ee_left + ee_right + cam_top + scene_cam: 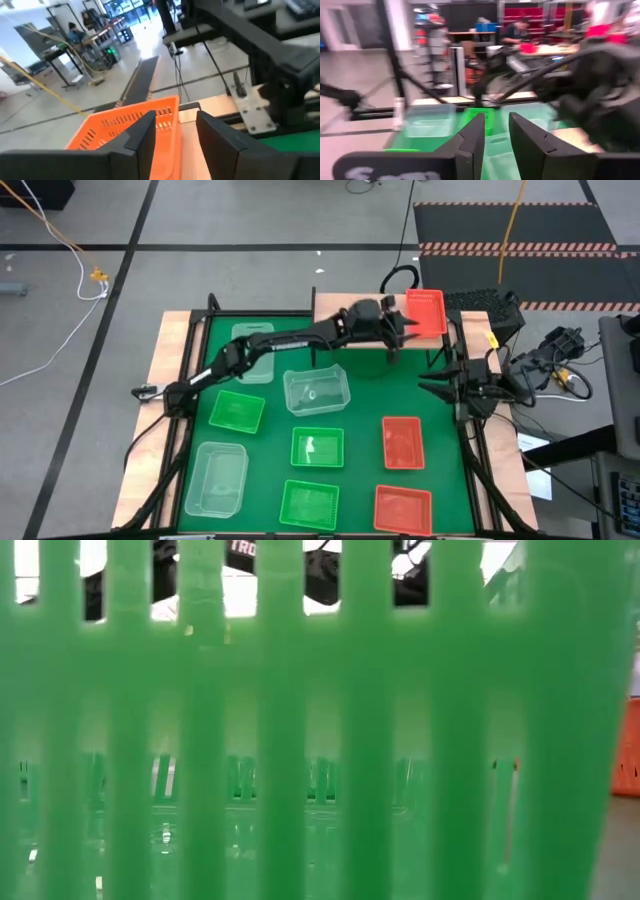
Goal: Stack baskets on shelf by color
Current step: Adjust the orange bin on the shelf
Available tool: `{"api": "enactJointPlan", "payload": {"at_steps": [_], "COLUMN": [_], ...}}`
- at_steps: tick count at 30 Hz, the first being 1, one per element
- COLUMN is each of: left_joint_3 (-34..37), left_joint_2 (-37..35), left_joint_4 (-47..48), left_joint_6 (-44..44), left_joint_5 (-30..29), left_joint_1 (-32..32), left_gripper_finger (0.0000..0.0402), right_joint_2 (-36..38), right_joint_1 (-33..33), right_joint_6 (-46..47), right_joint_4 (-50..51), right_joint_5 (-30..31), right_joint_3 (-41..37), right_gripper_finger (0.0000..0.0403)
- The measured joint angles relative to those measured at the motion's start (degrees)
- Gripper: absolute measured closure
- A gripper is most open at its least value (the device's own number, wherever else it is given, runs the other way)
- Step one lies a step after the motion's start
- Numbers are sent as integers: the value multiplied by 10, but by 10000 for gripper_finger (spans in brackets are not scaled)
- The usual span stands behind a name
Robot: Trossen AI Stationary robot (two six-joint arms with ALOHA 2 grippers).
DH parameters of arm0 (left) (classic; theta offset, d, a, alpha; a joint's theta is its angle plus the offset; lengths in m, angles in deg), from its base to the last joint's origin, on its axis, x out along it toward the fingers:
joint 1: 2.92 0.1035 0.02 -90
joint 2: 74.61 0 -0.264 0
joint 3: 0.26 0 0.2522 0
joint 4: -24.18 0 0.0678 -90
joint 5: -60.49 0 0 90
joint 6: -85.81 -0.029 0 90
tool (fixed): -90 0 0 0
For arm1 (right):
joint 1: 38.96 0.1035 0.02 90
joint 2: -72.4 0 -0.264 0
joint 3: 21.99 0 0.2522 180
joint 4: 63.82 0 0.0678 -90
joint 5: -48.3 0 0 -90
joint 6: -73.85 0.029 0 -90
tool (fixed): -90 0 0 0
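Observation:
One orange basket [425, 312] stands on the wooden shelf [335, 307] at the table's far edge, toward its right end. My left gripper [398, 332] reaches level over the shelf to the basket's near left corner. In the left wrist view the gripper [175, 117] is open, and that corner [169, 135] shows in the gap with bare wood beside it. On the green mat lie two more orange baskets [403, 442], three green ones [317, 447] and three clear ones [316, 391]. My right gripper [425, 387] hangs open at the right edge, holding nothing. My left gripper has one finger [145, 132] in front of the orange basket's slotted long wall [112, 125], near its end. The other finger stands apart from the basket, over the wood. I cannot tell whether the first finger touches the wall. The basket sits flat on the shelf.
A green basket's slotted wall [300, 720] stands right before the low camera and hides nearly all of that view. One clear basket [255, 350] lies under my left arm. The shelf's left half is bare wood. Cables and a dark box [495, 310] sit past the shelf's right end.

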Motion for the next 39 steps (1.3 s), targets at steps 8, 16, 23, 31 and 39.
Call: {"api": "enactJointPlan", "payload": {"at_steps": [8, 16, 23, 31, 39], "left_joint_3": [3, 4, 3, 139, 536], "left_joint_2": [-3, -6, -100, -253, -443], "left_joint_4": [-3, 106, 262, 279, 26], "left_joint_6": [25, 22, 26, 65, 123], "left_joint_5": [-57, -64, -96, -155, -199], "left_joint_1": [1, -4, -29, -74, -99], "left_gripper_finger": [256, 256, 256, 257, 257], "right_joint_2": [2, 2, -6, -63, -168], "right_joint_1": [0, 0, -39, -135, -263], "right_joint_6": [-25, -20, 16, -25, -55], "right_joint_4": [0, 63, 169, 202, 350], "right_joint_5": [37, 75, 199, 89, 8], "right_joint_3": [0, 0, 0, 12, 164], "right_gripper_finger": [319, 319, 319, 319, 318]}}
